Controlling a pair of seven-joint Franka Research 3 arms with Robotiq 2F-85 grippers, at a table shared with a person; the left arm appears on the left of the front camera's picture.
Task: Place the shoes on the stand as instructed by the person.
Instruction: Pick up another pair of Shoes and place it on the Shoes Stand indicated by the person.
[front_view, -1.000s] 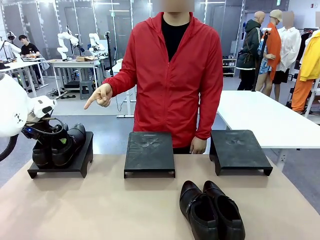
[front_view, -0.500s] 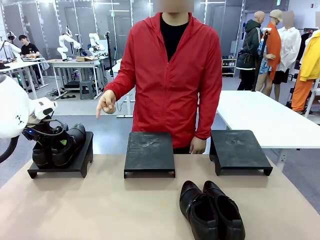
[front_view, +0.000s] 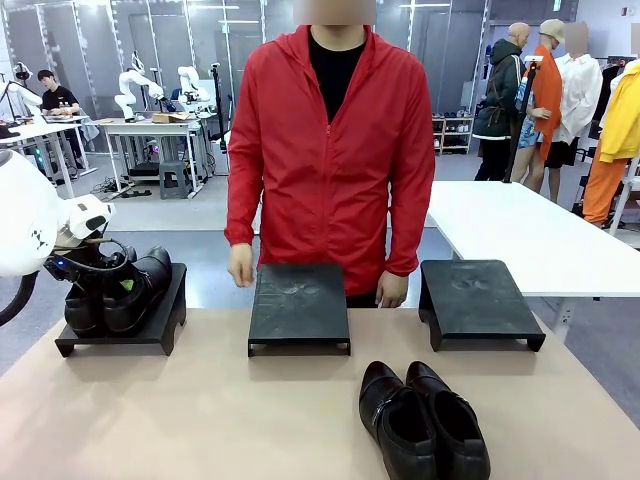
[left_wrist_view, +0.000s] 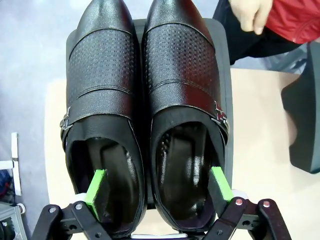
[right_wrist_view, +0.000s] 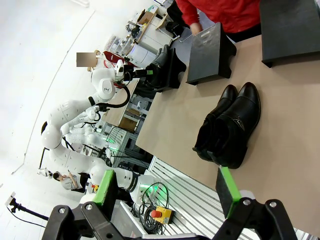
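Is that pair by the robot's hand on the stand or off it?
On it. Both shoes sit side by side on the left stand; the left gripper is open, one finger inside each.

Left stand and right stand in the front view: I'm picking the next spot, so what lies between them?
The middle stand, its top bare, in the front view; the left stand carries a shoe pair, the right stand nothing.

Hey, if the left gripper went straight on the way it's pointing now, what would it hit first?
The pair of black shoes on the left stand: the open left gripper sits right at their heel openings, so it would probably press into the insoles. Exact depth is unclear.
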